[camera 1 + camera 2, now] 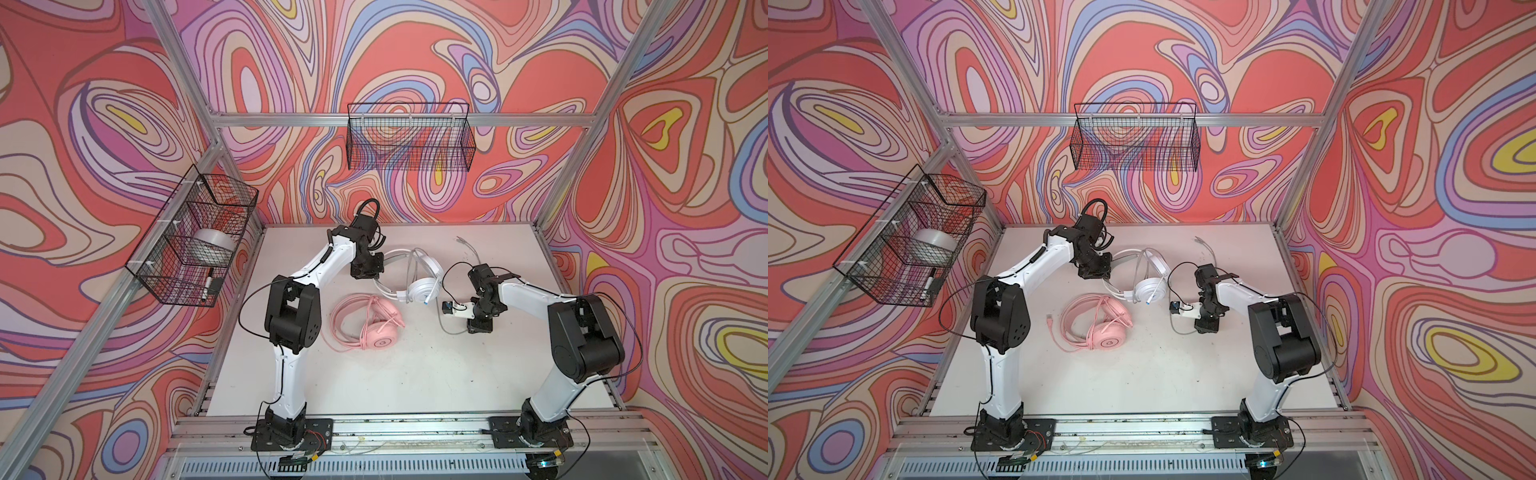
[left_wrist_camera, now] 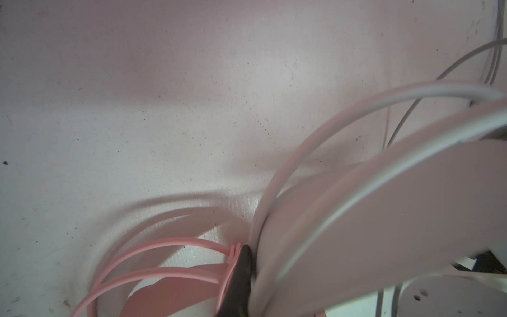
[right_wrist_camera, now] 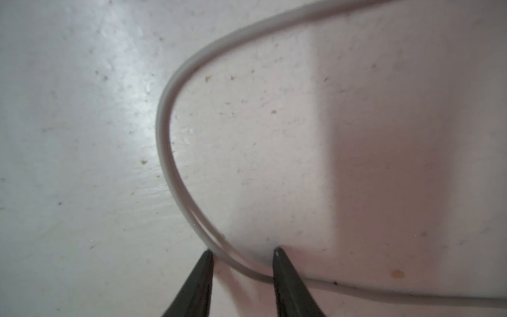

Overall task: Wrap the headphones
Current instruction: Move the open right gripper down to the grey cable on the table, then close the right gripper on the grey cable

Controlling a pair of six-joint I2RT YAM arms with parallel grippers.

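In both top views the white headphones lie at the table's middle back, and the pink headphones rest in front of them with their pink cable coiled around. My left gripper is shut on the white headband; only one black finger shows in the wrist view. The grey-white cable loops on the table to the right. My right gripper points down at the table, jaws apart, with that cable running between its fingertips.
The cable's free end lies near the back right of the table. A wire basket on the left wall holds a tape roll and a marker. Another wire basket hangs on the back wall.
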